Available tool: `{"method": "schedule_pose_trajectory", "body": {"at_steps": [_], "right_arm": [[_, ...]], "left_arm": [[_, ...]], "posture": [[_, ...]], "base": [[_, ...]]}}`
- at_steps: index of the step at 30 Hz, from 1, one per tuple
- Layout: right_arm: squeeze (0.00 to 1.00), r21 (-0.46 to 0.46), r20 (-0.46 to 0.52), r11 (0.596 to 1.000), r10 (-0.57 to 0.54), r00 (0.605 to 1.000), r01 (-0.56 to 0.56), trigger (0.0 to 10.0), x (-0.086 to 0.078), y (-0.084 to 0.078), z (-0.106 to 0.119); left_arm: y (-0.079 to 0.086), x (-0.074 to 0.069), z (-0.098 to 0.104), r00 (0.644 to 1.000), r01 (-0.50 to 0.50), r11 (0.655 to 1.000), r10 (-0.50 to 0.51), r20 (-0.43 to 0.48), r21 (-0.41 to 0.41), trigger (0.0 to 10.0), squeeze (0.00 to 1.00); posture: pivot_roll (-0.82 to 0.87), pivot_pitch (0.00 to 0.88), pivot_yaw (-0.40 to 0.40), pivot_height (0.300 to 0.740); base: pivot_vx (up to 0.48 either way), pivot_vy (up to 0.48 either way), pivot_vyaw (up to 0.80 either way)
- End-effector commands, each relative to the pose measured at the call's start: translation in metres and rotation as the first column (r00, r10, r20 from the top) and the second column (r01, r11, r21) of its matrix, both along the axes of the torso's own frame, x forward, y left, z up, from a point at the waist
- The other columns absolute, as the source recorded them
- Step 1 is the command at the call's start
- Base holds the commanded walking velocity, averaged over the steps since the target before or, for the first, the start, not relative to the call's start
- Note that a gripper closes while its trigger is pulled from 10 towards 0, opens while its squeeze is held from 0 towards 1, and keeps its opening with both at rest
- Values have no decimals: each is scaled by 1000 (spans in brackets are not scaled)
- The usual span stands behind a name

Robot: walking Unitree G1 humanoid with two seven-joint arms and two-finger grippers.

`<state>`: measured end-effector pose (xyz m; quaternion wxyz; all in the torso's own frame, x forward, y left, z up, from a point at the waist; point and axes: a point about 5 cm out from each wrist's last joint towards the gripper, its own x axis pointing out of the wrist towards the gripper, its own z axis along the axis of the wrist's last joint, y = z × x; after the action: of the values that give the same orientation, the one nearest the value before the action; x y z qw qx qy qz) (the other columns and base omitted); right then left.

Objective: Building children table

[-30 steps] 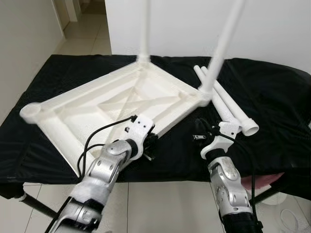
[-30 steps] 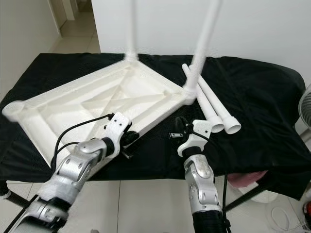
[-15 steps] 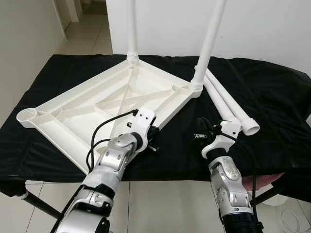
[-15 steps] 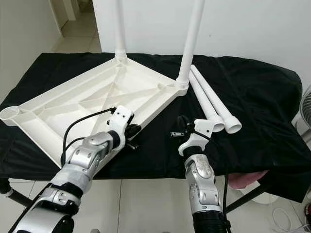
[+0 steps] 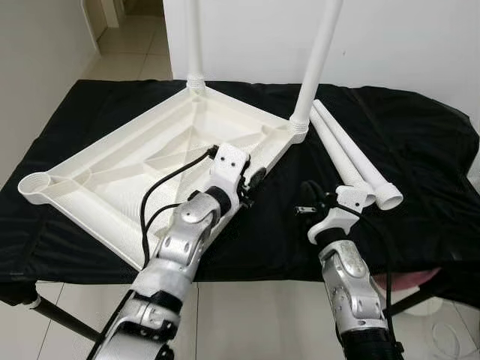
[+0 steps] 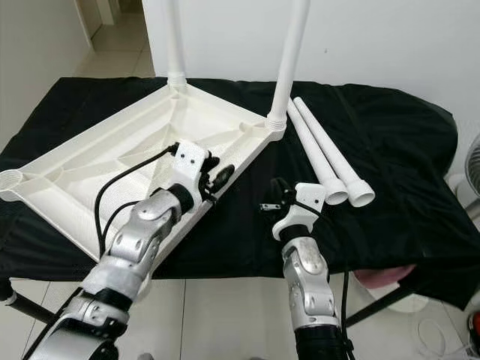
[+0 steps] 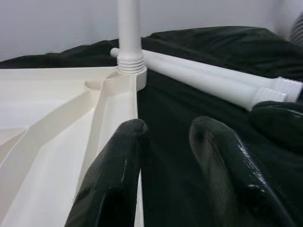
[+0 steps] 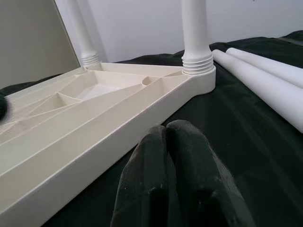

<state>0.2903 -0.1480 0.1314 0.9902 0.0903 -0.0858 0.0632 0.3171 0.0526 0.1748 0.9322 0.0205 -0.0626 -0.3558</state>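
The white tabletop (image 5: 135,161) lies upside down on the black cloth. Two white legs stand screwed in, one at the far corner (image 5: 193,37) and one at the right corner (image 5: 319,60). The left corner socket (image 5: 35,185) is empty. Two loose legs (image 5: 352,154) lie side by side on the cloth to the right. My left gripper (image 5: 251,184) hovers open at the tabletop's near right rim; in the left wrist view one finger (image 7: 113,189) is over the rim and the other over cloth. My right gripper (image 5: 307,201) is shut on nothing, low over the cloth beside the rim (image 8: 118,142).
The black cloth (image 5: 420,180) covers a low platform whose front edge is just beyond my forearms, with tiled floor below. A white wall rises behind it. A pink object (image 5: 409,281) sits under the front right edge. A fan's edge (image 6: 471,165) shows at far right.
The tabletop has settled flat and turned slightly left, so its two legs now stand upright. My left gripper has risen and moved slightly forward at the near right rim. The right arm has stayed put.
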Motion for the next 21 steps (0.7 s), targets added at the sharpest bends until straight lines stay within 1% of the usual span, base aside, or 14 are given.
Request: {"method": "schedule_pose_trajectory", "body": {"at_steps": [1, 4, 5, 6, 10, 11, 14, 15, 16, 17, 18, 19, 20, 21], "right_arm": [[0, -2, -7, 1000, -5, 1000, 5, 10000, 1, 1, -2], [0, -3, -9, 1000, -1, 1000, 1, 10000, 1, 2, -4], [0, -3, -9, 1000, -1, 1000, 1, 10000, 1, 2, -4], [1000, 16, -12, 1000, 19, 1000, -19, 10000, 2, 4, -4], [1000, 48, -8, 997, 56, 998, -55, 10000, 2, 7, -4], [1000, 33, -11, 998, 58, 998, -57, 10000, 2, 7, -4], [1000, 19, -14, 998, 62, 998, -61, 10000, 3, 7, -4], [278, 7, -15, 998, 63, 998, -63, 10000, 3, 7, -4], [278, 7, -15, 998, 63, 998, -63, 10000, 3, 7, -4], [0, -1, -15, 998, 65, 998, -65, 10000, 3, 6, -4], [0, -13, -15, 998, 66, 998, -66, 10000, 2, 4, -4], [0, -13, -15, 998, 66, 998, -66, 10000, 2, 4, -4], [0, -22, -16, 998, 65, 998, -65, 10000, 2, 2, -5], [0, -22, -16, 998, 65, 998, -65, 10000, 2, 2, -5]], "left_arm": [[0, -7, 10, 996, 72, 997, -71, 55, -14, 10000, 0], [8, -18, 11, 989, 118, 993, -118, 88, 9, 10000, 0], [8, -18, 11, 989, 118, 993, -118, 88, 9, 10000, 0], [17, -27, 10, 980, 153, 987, -157, 121, 43, 10000, 0], [27, -37, 11, 966, 202, 977, -209, 152, 64, 10000, 0], [32, -41, 11, 962, 225, 972, -232, 143, 66, 10000, 0], [36, -44, 11, 958, 247, 966, -255, 133, 73, 10000, 0], [42, -47, 9, 954, 275, 958, -282, 104, 80, 10000, 0], [42, -47, 9, 954, 275, 958, -282, 104, 80, 10000, 0], [45, -48, 7, 950, 293, 952, -300, 86, 90, 10000, 0], [56, -50, 3, 944, 320, 941, -327, 54, 111, 10000, 0], [56, -50, 3, 944, 320, 941, -327, 54, 111, 10000, 0], [67, -51, -2, 938, 340, 929, -347, 24, 145, 10000, 0], [67, -51, -2, 938, 340, 929, -347, 24, 145, 10000, 0]], "posture": [[-124, 0, -17, 740], [-90, 0, -19, 740], [-90, 0, -19, 740], [-76, 0, -21, 740], [-72, 0, -21, 740], [-64, 0, -25, 740], [-62, 0, -26, 740], [-60, 0, -27, 740], [-60, 0, -27, 740], [-61, 0, -27, 740], [-61, 0, -27, 740], [-61, 0, -27, 740], [-60, 0, -27, 740], [-60, 0, -27, 740]], "base": [[0, 0, 0], [0, 0, 0], [0, 0, 0], [0, 0, 0], [0, 0, 0], [0, 0, 0], [0, 0, 0], [0, 0, 0], [0, 0, 0], [0, 0, 0], [0, 0, 0], [0, 0, 0], [0, 0, 0], [0, 0, 0]]}}
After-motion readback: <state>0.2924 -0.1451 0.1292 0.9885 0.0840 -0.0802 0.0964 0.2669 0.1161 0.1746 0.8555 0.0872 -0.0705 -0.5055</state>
